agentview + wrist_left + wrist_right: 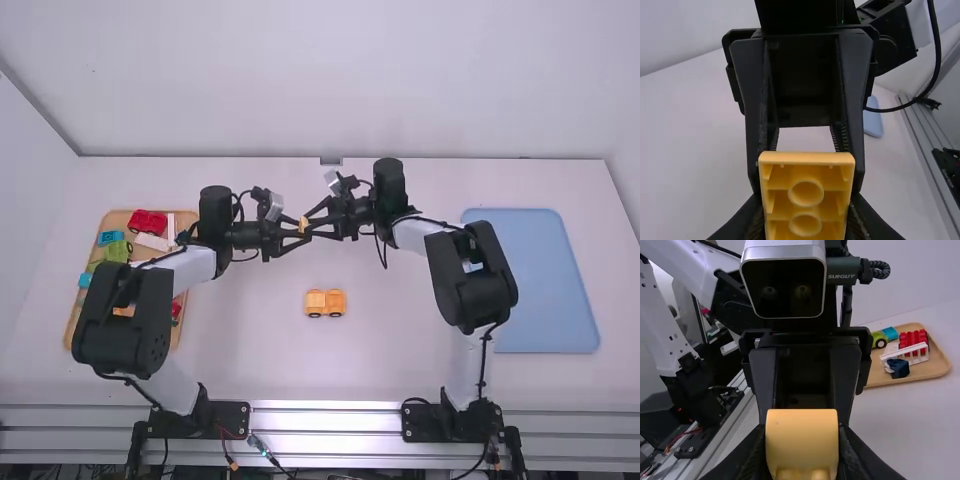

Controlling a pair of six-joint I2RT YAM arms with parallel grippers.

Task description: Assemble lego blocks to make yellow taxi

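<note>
One yellow block (806, 194), held by left gripper (301, 232) and right gripper (307, 225) together above the surface (400, 365); one orange-yellow wheeled piece (325, 301), resting midway between its left and right edges.

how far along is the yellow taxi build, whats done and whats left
Looks done: a wheeled orange-yellow body stands on the table. In hand: a separate yellow block, held by the left gripper and right gripper together. Left: that block is off the body, so adding it probably remains; I can't tell about further parts.
</note>
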